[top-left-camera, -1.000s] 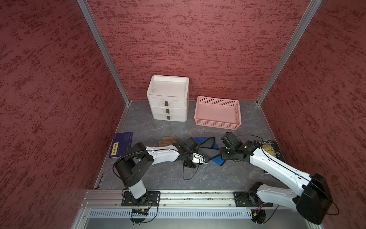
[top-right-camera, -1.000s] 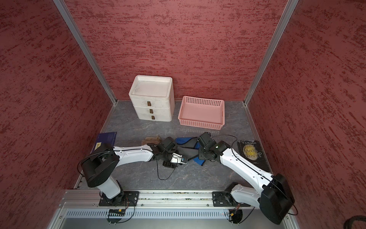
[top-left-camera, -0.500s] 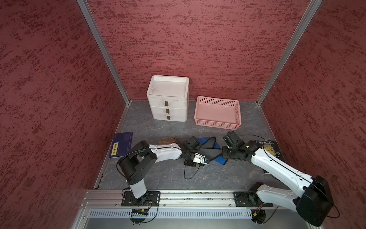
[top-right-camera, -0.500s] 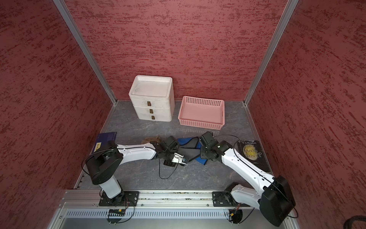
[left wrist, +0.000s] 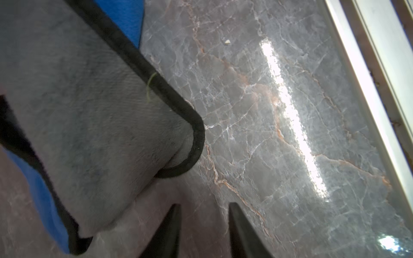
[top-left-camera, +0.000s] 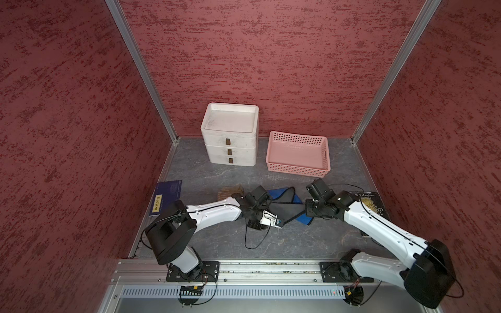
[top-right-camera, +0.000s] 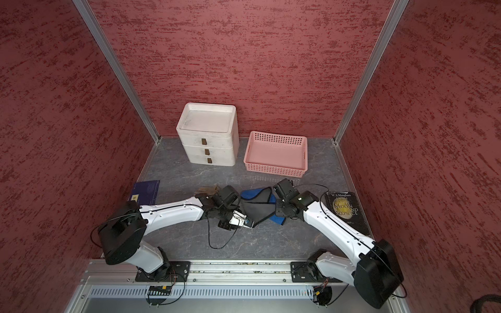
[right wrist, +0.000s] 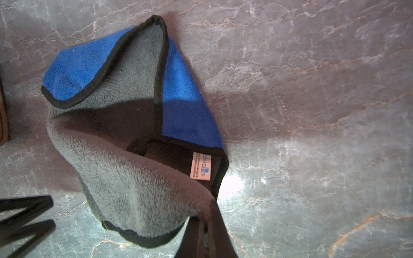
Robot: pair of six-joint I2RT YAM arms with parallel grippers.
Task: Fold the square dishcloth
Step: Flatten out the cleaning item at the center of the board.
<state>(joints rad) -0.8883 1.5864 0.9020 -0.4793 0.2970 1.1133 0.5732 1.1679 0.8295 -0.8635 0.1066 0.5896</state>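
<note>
Both arms had barely shifted, so the dishcloth (top-left-camera: 283,207) lay crumpled mid-table (top-left-camera: 217,173), half folded. The left gripper (left wrist: 202,207) stood parted and empty beside a hemmed corner; only the right wrist view showed the right gripper (right wrist: 206,215) pinched shut on the grey edge, hidden in both top views.

Mottled red walls (top-left-camera: 271,54) on three sides, aluminium corner posts (top-left-camera: 141,70), grey marble-veined floor (top-left-camera: 206,173), white three-drawer unit (top-left-camera: 230,151) against the back wall, bright streak of light (left wrist: 292,118) on the floor
</note>
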